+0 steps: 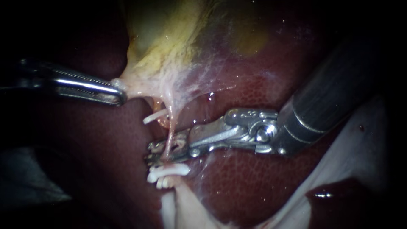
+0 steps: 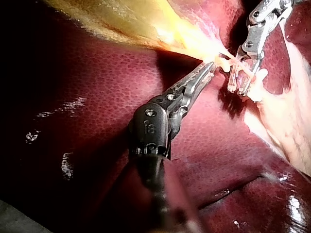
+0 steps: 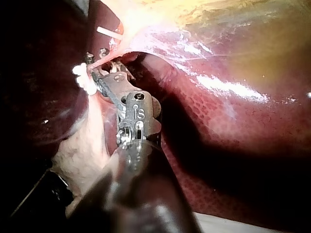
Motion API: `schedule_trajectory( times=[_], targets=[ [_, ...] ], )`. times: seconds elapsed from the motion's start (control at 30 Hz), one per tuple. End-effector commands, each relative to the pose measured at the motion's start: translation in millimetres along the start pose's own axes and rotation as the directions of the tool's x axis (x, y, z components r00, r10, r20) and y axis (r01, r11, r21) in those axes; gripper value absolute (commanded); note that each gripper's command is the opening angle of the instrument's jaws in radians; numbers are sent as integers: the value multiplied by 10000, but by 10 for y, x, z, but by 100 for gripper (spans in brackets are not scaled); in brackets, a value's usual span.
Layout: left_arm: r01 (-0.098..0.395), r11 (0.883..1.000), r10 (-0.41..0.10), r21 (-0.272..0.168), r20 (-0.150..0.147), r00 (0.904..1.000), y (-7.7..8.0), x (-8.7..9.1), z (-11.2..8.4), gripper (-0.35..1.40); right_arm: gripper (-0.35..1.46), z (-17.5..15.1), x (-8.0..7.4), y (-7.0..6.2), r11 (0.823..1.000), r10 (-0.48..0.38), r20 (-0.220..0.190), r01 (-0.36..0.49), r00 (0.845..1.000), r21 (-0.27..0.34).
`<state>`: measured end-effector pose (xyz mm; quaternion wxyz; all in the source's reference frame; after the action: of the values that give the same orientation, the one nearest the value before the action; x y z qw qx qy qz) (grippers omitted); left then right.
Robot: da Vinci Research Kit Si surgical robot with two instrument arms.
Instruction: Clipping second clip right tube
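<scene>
Straddling the tube (image 1: pixel 171 131) above a clip (image 1: pixel 171 170), the right instrument (image 1: pixel 151 153), jaws open, should squeeze next; left instrument (image 1: pixel 121 94) grips gallbladder (image 1: pixel 169 42).

a pale sheet (image 1: pixel 360 144) (cloth or membrane, hard to tell) shows at the endoscope view's lower right. it lies over the liver (image 1: pixel 254 182), its edge in plain view. a dark red, wet patch (image 1: pixel 335 195) sits on the sheet, and a small red speck (image 1: pixel 361 127) lies higher up.
</scene>
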<state>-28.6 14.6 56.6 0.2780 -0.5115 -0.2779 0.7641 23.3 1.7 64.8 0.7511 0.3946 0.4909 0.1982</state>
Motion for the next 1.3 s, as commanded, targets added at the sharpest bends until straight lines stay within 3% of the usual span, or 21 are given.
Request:
schedule_trajectory(
  times=[0.03,0.33,0.87,1.03,1.3],
  targets=[
    [2,10000,-2,3,-1,10000,0,0,0,-35,10,0,0,1,10000,-1,0,1,10000,-1],
    [2,10000,-2,7,-1,10000,0,0,0,-35,40,-15,-9,21,10000,-30,21,30,10000,27],
    [-1,10000,1,3,0,10000,0,-1,0,-35,46,-74,-30,50,9998,-39,-92,37,10000,-201],
    [-2,10000,2,2,1,10000,0,-1,-1,-35,47,-83,-33,50,9999,-45,-80,44,10000,-162],
    [-3,10000,3,0,1,10000,0,-1,-1,-35,48,-86,-35,38,9999,-67,-52,67,10000,-85]
  ],
)
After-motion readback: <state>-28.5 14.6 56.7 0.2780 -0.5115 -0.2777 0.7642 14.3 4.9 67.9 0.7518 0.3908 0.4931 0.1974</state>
